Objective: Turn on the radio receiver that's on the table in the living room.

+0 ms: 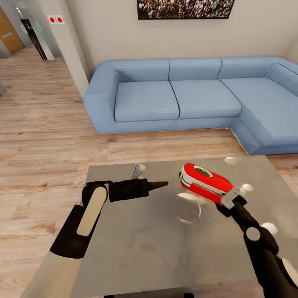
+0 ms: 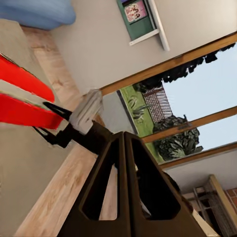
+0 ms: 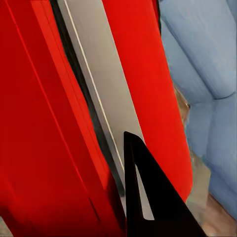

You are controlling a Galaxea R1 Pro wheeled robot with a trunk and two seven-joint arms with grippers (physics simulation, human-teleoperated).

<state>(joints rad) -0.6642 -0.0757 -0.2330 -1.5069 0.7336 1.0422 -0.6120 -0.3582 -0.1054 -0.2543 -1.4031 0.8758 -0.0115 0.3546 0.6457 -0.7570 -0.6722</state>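
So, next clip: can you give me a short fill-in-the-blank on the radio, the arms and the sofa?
1. The radio is coloured ____.
2. The gripper at the radio's end is the ____ one.
3. The left gripper points toward the radio with its fingers ____.
4. Behind the table stands a sofa coloured ____.

Missing words: red; right; closed; blue

Radio receiver [image 1: 205, 182]: glossy red casing, plastic-looking, with smooth white trim, catching light. Table [image 1: 136, 248]: polished grey top, mirroring pale shapes. Sofa [image 1: 186, 97]: matt blue woven cloth. Floor [image 1: 45, 132]: light wood planks showing grain. Left gripper [image 1: 164, 183]: matt black fingers.
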